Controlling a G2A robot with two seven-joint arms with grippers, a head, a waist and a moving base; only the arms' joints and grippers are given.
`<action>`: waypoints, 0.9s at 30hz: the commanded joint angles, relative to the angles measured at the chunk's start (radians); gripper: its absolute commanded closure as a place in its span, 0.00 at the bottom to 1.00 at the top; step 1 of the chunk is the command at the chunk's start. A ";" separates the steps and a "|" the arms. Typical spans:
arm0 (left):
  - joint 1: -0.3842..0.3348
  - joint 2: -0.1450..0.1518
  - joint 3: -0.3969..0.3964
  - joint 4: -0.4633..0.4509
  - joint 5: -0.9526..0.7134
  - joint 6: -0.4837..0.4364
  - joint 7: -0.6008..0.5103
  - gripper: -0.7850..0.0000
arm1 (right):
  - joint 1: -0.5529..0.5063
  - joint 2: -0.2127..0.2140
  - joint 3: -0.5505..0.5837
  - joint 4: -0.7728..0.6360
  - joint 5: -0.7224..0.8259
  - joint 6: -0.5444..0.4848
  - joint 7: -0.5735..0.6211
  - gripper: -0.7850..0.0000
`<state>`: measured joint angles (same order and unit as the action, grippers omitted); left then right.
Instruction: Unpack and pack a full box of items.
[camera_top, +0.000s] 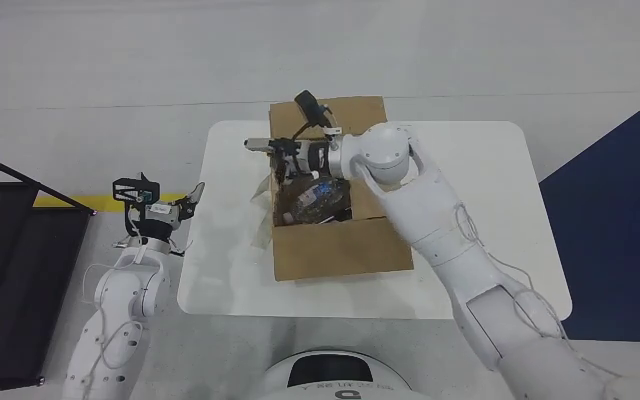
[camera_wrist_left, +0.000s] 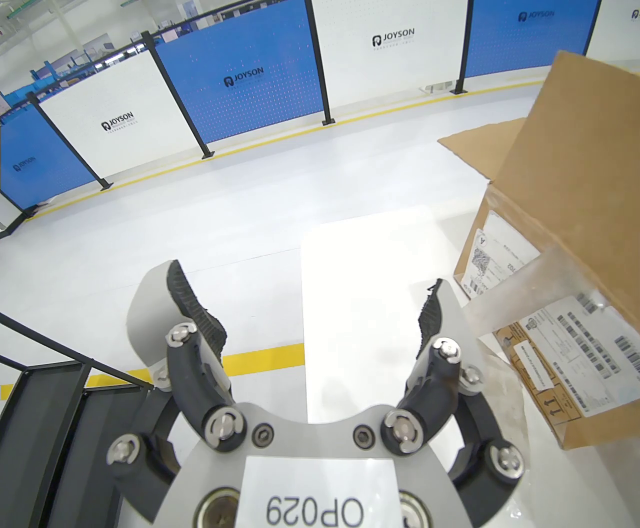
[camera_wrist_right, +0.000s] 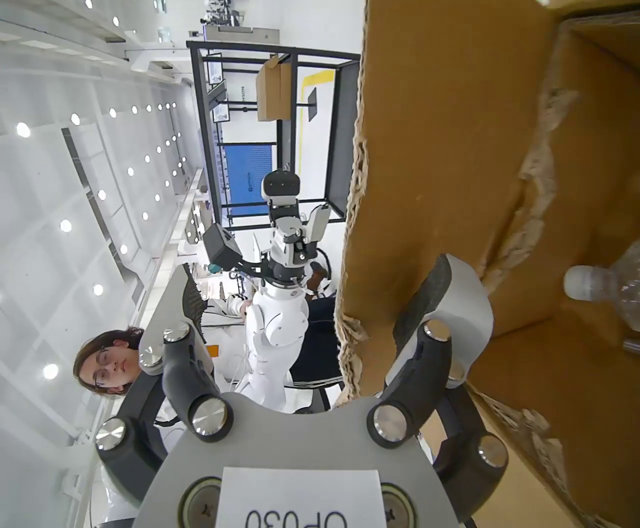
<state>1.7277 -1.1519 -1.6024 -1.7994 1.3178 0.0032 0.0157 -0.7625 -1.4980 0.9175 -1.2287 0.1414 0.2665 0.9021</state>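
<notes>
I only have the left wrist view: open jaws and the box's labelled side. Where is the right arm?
Observer: The right gripper is at the box's left wall, toward the far end.
Operator: Is it holding anything?
Observer: No. Its jaws are open, and in its wrist view a torn cardboard edge runs between them.
Operator: Anything inside the box?
Observer: Yes, a clear bottle with a white cap. I cannot make out what else is in there.
</notes>
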 joint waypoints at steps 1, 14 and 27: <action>0.000 -0.003 -0.002 -0.005 -0.040 0.007 0.012 0.00 | 0.014 -0.014 -0.046 0.034 0.009 -0.004 -0.020 0.00; 0.021 -0.007 -0.014 -0.070 -0.078 -0.076 0.013 0.00 | 0.158 -0.095 -0.148 0.358 0.134 -0.052 -0.043 0.00; -0.072 -0.017 0.091 0.047 0.156 0.012 0.014 0.00 | -0.082 0.061 0.269 -0.004 0.007 -0.130 -0.102 0.00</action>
<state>1.6570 -1.1676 -1.4996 -1.7501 1.4896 -0.0032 0.0277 -0.8018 -1.4516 1.1295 -1.1745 0.1627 0.1305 0.7980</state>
